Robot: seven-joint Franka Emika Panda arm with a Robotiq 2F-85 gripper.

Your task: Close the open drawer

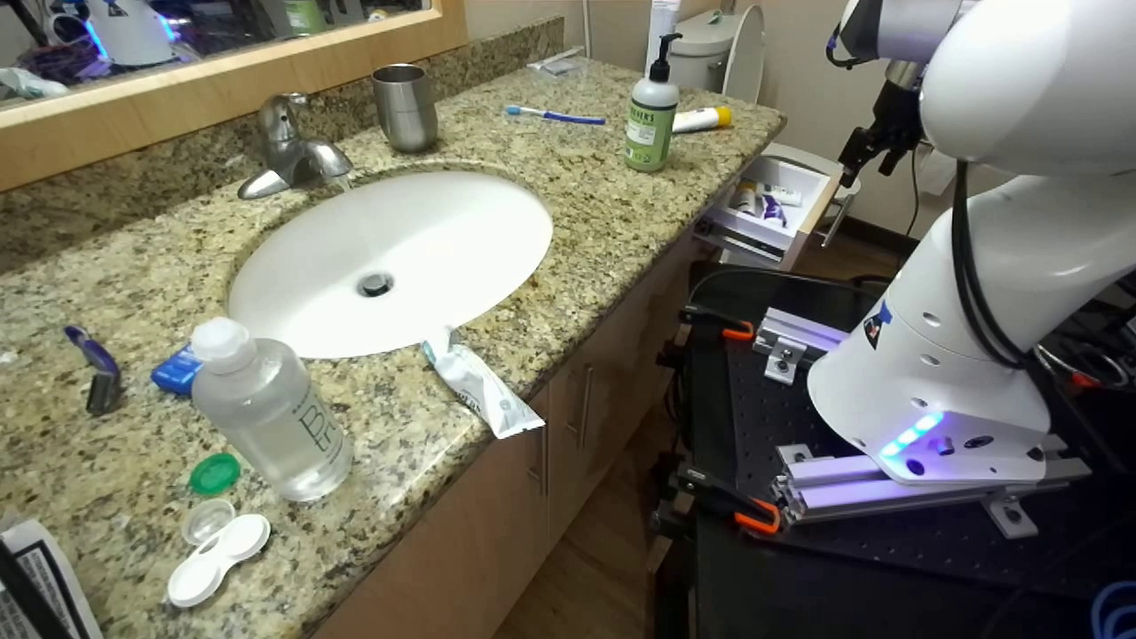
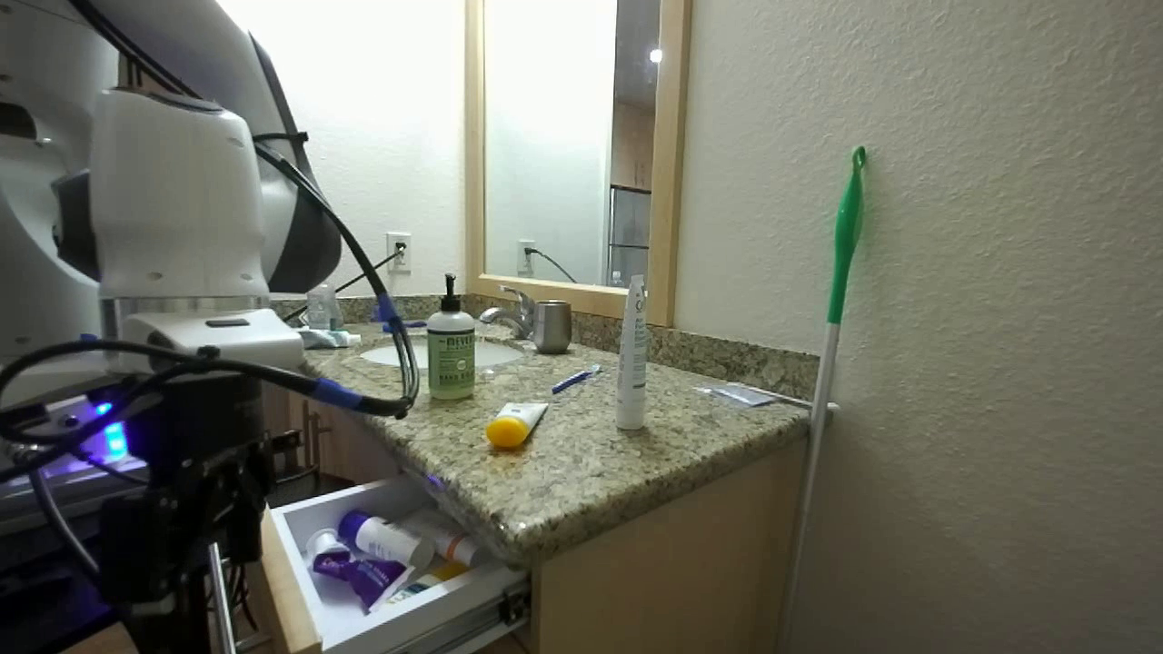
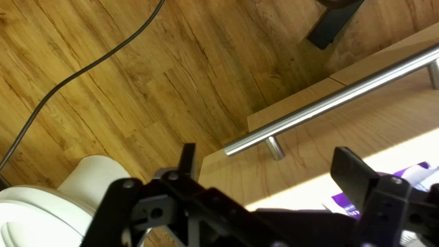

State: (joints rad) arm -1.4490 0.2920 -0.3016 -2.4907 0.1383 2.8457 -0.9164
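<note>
While the drawer (image 2: 418, 611) stuck out under the near left edge of the tabletop (image 2: 581, 472) in an exterior view, the jaws were spread apart near its front (image 3: 305, 151), holding nothing. Getting there looked done; the push shut seemed left.

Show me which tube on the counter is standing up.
The tall white tube: it stands on end, while the yellow-capped tube and the sinkside tube lie down.

white oval sink (image 1: 435, 244) in speckled counter (image 1: 586, 213). faucet (image 1: 291, 158) and steel cup (image 1: 407, 108) just beside the sink, toward the mirror (image 1: 231, 37); crumpled tube (image 1: 484, 390) at the sink's opposite edge. clear bottle (image 1: 282, 417) near the sink, yellow-capped tube (image 1: 699, 121) farther off.
</note>
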